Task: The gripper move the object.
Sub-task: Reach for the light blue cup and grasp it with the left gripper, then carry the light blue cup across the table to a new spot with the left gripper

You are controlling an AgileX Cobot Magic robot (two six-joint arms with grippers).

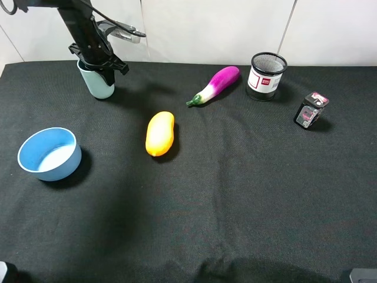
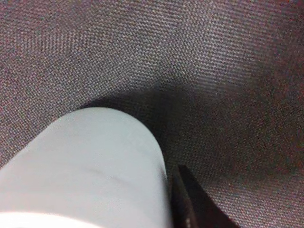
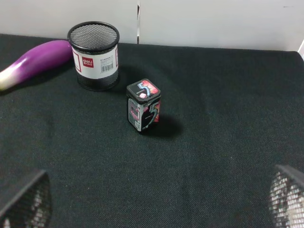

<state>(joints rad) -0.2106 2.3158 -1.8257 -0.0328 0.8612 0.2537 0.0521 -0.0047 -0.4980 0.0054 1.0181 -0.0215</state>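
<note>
The object, a pale teal-green cup (image 1: 97, 82), stands upright at the back left of the black cloth. My left gripper (image 1: 100, 66) comes down over its rim from above and is shut on it. In the left wrist view the cup's wall (image 2: 95, 166) fills the near side, with one black finger (image 2: 190, 204) pressed against it. My right gripper (image 3: 154, 206) is open over bare cloth at the front right. Only its two mesh-patterned fingertips (image 3: 26, 202) show, far apart, with nothing between them.
A blue bowl (image 1: 49, 154) sits at the left. A yellow fruit (image 1: 159, 133) and a purple eggplant (image 1: 215, 84) lie mid-table. A black mesh pot (image 1: 266, 76) and a small printed box (image 1: 310, 110) stand at the back right, with white wall behind.
</note>
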